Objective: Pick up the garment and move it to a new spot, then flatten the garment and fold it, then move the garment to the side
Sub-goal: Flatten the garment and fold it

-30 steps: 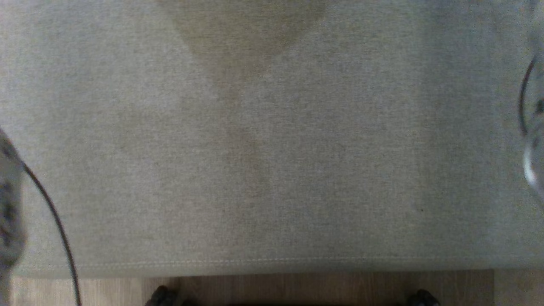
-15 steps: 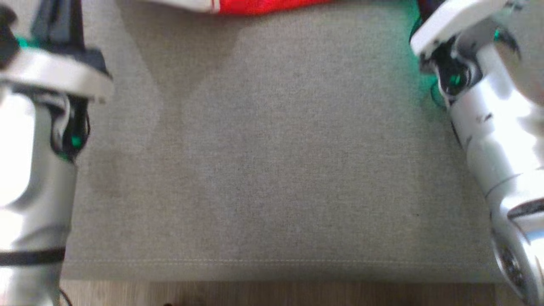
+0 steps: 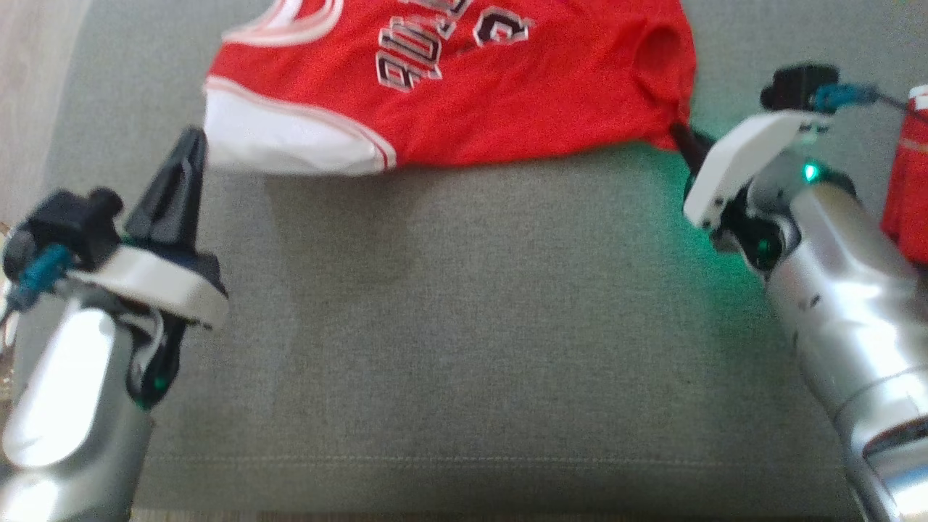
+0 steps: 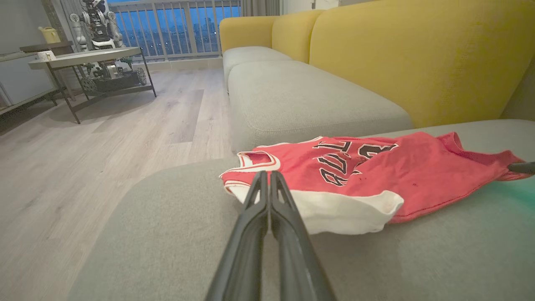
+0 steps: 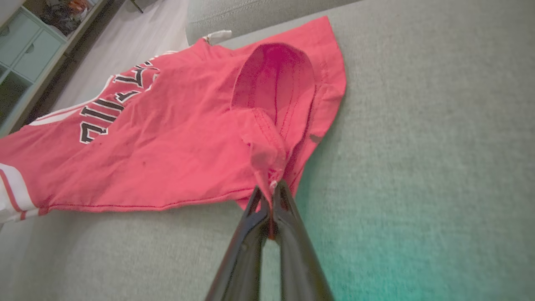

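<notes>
The garment [image 3: 471, 94] is a red jersey with white trim and black lettering, spread on the grey sofa cushion [image 3: 471, 326]. My right gripper [image 3: 678, 134] is shut on its right corner; the right wrist view shows red cloth [image 5: 267, 159] pinched between the fingertips of that gripper [image 5: 269, 188]. My left gripper [image 3: 194, 138] is shut, its tips at the garment's white-trimmed left edge. In the left wrist view this gripper [image 4: 265, 174] overlaps the garment [image 4: 418, 175], and I cannot tell whether any cloth is caught.
Another red item [image 3: 906, 188] lies at the cushion's right edge. A yellow backrest [image 4: 397, 54] rises behind the seat. Wood floor [image 4: 104, 146] lies to the left, with a low table [image 4: 83, 56] in front of a small robot farther off.
The head camera still looks down on the cushion. The garment and both grippers have come into its view; a second ago it held bare cushion and the front seam.
</notes>
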Tool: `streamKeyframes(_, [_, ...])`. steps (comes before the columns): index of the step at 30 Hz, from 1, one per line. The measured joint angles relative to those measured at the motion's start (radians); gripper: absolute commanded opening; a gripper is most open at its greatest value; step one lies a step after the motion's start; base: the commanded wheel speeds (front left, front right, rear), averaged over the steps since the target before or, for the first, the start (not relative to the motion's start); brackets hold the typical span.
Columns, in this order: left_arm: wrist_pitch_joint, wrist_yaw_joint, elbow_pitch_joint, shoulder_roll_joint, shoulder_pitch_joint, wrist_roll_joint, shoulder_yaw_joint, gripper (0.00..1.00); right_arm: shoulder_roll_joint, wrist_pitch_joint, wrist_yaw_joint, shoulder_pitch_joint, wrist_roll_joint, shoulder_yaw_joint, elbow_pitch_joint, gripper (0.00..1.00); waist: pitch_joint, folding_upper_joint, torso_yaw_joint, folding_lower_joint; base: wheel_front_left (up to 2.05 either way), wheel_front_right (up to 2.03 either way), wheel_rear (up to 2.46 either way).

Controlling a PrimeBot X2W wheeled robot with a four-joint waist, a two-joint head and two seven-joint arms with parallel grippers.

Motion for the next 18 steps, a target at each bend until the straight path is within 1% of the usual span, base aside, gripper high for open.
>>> streamKeyframes(4, [0.002,0.0,-0.002,0.014,0.06,-0.008,-0.034,0.0,-0.02,0.025,0.0,0.073,-0.016,0.029,-0.025,0.0,-0.038,0.0,-0.002,0.0,0.0,0.0,0.0])
streamKeyframes(11, [0.044,0.0,-0.038,0.045,0.169,-0.028,-0.087,0.0,-0.041,0.072,0.0,0.159,-0.006,0.013,-0.057,0.0,-0.088,0.0,-0.009,0.0001,0.0,0.0,0.0])
streamKeyframes(12, [0.049,0.0,-0.045,0.05,0.184,-0.029,-0.091,0.0,-0.044,0.075,0.0,0.168,-0.007,0.013,-0.063,0.46,-0.094,0.0,-0.01,0.0001,0.0,0.0,0.0])
streamKeyframes(13, [0.054,0.0,-0.054,0.054,0.199,-0.035,-0.092,0.0,-0.049,0.081,0.0,0.177,-0.008,0.012,-0.065,1.0,-0.1,0.0,-0.011,0.0001,0.0,0.0,0.0])
streamKeyframes(18, [0.072,0.009,-0.091,0.06,0.244,-0.041,-0.102,0.0,-0.078,0.091,0.0,0.235,-0.016,-0.021,-0.098,1.0,-0.129,0.0,-0.011,0.0001,0.0,0.0,0.0])
